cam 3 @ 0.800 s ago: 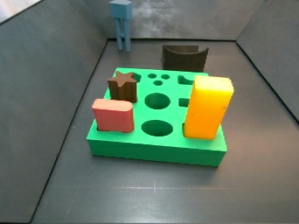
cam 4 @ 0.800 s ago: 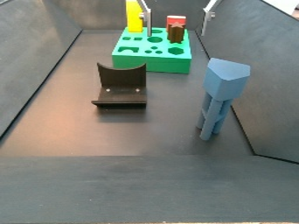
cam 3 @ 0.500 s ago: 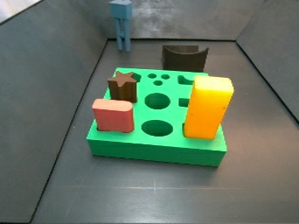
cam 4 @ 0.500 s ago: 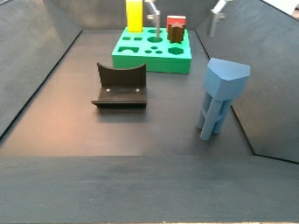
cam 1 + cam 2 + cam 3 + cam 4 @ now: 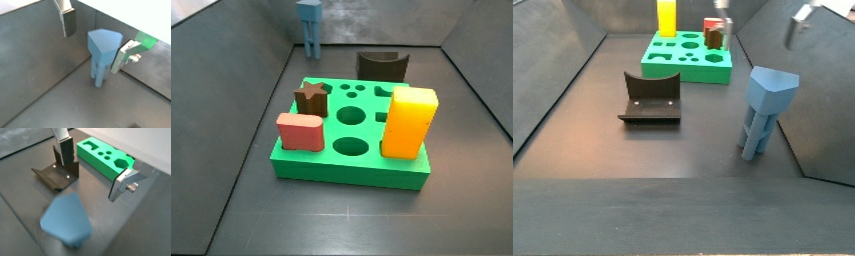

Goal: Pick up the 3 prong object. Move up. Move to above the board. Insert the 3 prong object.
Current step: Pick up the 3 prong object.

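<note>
A dark grey floor [image 5: 331, 225] lies enclosed by plain grey walls [image 5: 225, 45], evenly lit.

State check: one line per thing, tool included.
tool: open, above the 3 prong object, holding nothing
3 prong object: upright on the floor, not grasped
board: flat on the floor, several holes unfilled
orange-yellow block: upright in the board
brown star block: standing in the board
red block: seated in the board
dark brown arch block: on the floor, apart from the board
</note>
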